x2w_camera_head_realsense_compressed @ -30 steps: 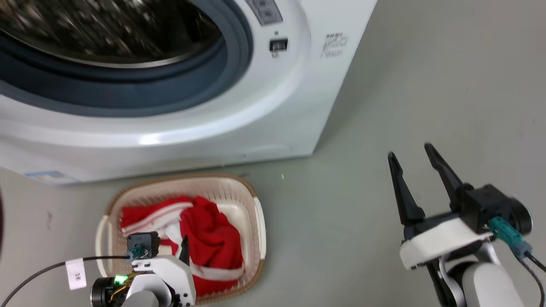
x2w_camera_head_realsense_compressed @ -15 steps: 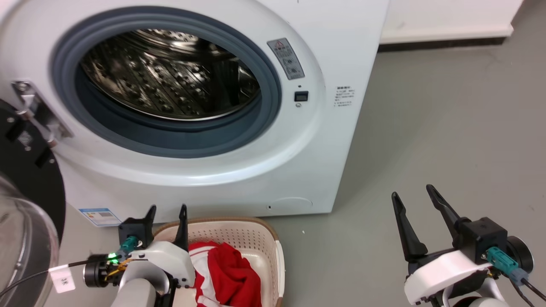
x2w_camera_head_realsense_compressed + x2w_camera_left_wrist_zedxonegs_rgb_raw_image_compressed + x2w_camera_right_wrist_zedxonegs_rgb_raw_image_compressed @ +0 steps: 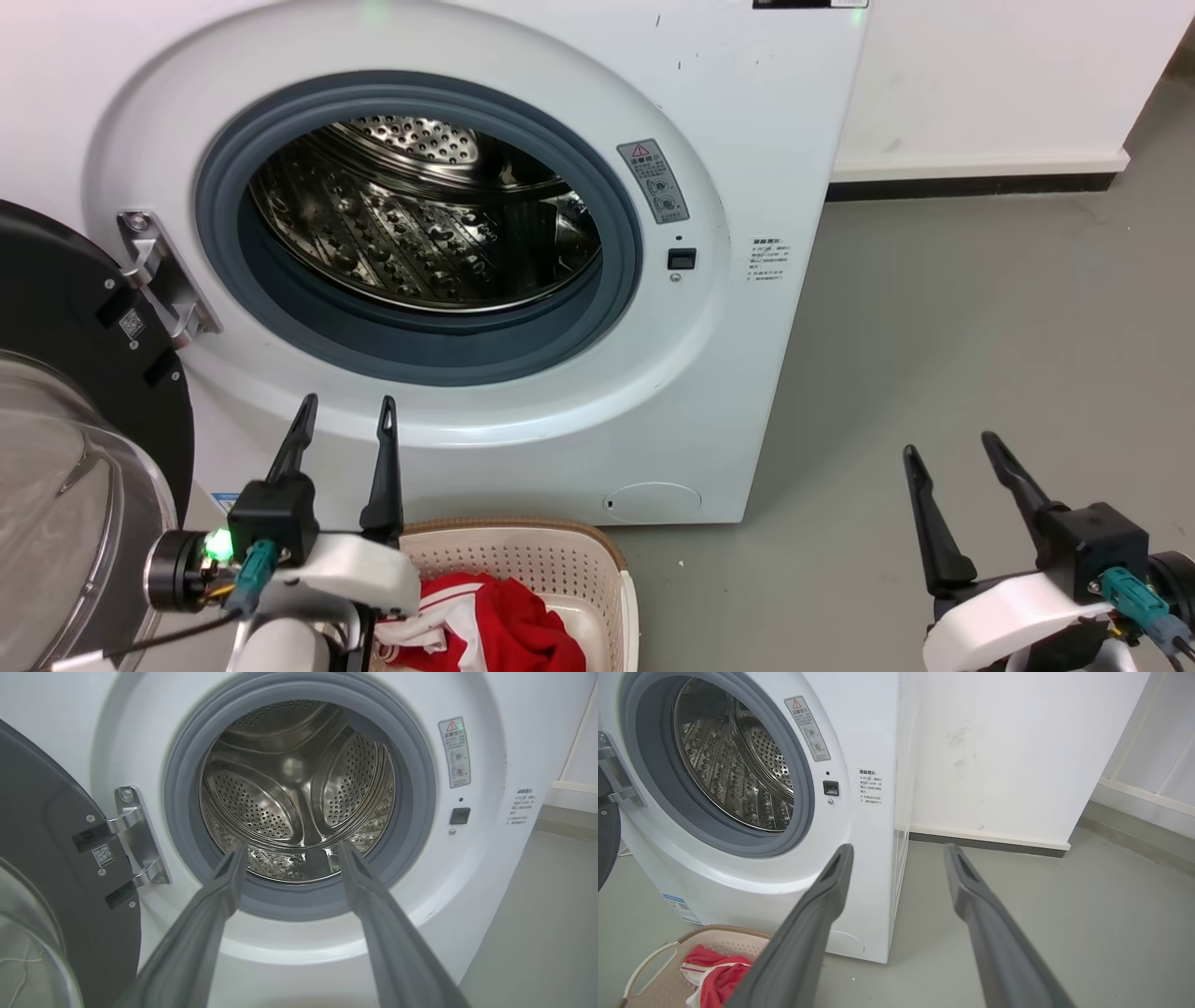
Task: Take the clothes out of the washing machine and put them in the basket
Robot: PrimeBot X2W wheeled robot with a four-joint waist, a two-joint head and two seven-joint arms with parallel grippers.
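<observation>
The washing machine (image 3: 747, 140) is glossy white, with a grey rubber ring (image 3: 621, 280) around a shiny perforated steel drum (image 3: 411, 233) and its dark round door (image 3: 56, 289) swung wide. Soft red-and-white clothes (image 3: 509, 635) sit crumpled in the cream holey basket (image 3: 523, 555) on smooth grey floor (image 3: 980, 355) at the washer's front edge. Both the left gripper (image 3: 346, 403) and right gripper (image 3: 948, 444) have fingers spread.

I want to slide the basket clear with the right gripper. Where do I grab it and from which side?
Take the cream side handle on the right end of the basket, coming in from the robot's right across the floor. It is a thin strip along the rim, probably narrow enough for the open right gripper, and the clothes lie clear of it.
</observation>
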